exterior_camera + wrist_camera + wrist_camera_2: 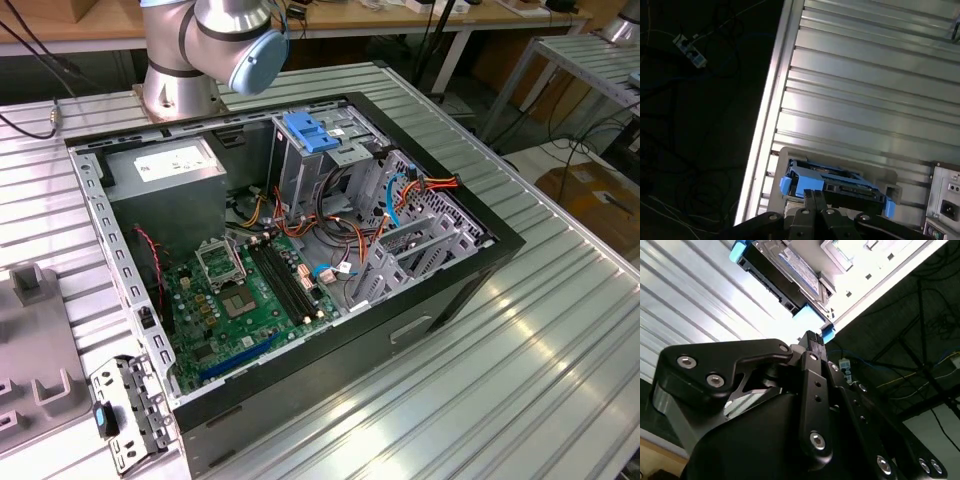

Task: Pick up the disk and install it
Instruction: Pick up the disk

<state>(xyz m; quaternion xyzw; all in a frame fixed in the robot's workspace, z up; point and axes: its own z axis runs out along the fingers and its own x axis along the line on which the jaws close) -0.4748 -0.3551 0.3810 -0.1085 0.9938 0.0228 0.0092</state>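
The disk (832, 183) is a dark flat drive with blue rails on its sides. It lies in a grey holder (840, 159) on the ribbed metal table, close to the table's edge. In the second wrist view the disk (790, 271) shows its printed label and a blue rail end. My gripper (815, 194) hangs right over the disk's near edge, its two black fingers pressed together with nothing visibly between them. In the second wrist view the gripper (812, 336) has its tips just short of the blue rail.
In the exterior view the open computer case (470, 290) lies on the table beside the arm's base (180, 80). Inside are a grey cage with a blue top (310, 135), a power-supply box (175, 165) and cables. The table edge (765, 120) drops to a dark floor.
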